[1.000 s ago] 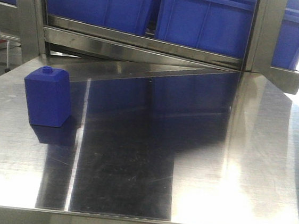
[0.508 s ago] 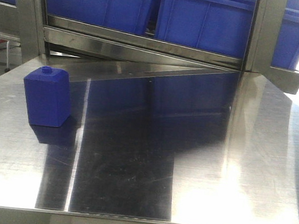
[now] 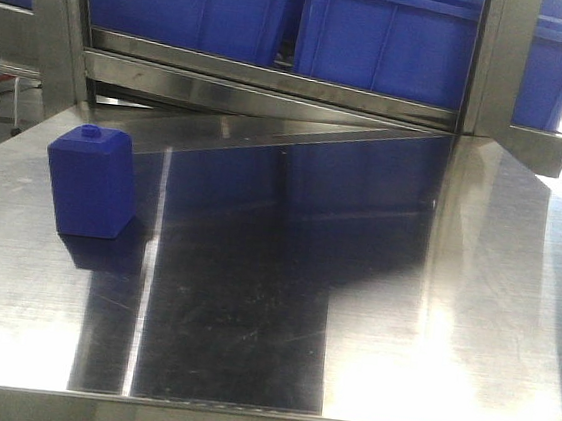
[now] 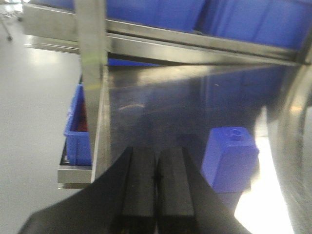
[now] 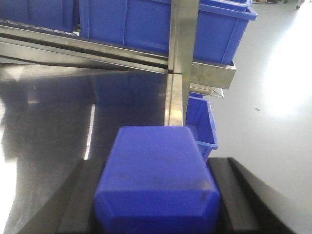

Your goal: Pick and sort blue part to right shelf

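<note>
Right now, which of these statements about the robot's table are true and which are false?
1. The right tool grips a blue part. True.
2. The left tool is wide open. False: its fingers are pressed together, holding nothing.
3. A blue block with a small round knob stands upright on the steel table. True.
4. The shelf holds red bins. False: its bins are blue.

Surface (image 3: 474,291): brushed steel, mirror-glossy, fine scratches. Shelf rails (image 3: 274,81): brushed metal. Bins (image 3: 379,40): smooth, glossy blue plastic. Blue part (image 5: 156,175): matt plastic, faintly scuffed. Left fingers (image 4: 139,185): black, matt.
</note>
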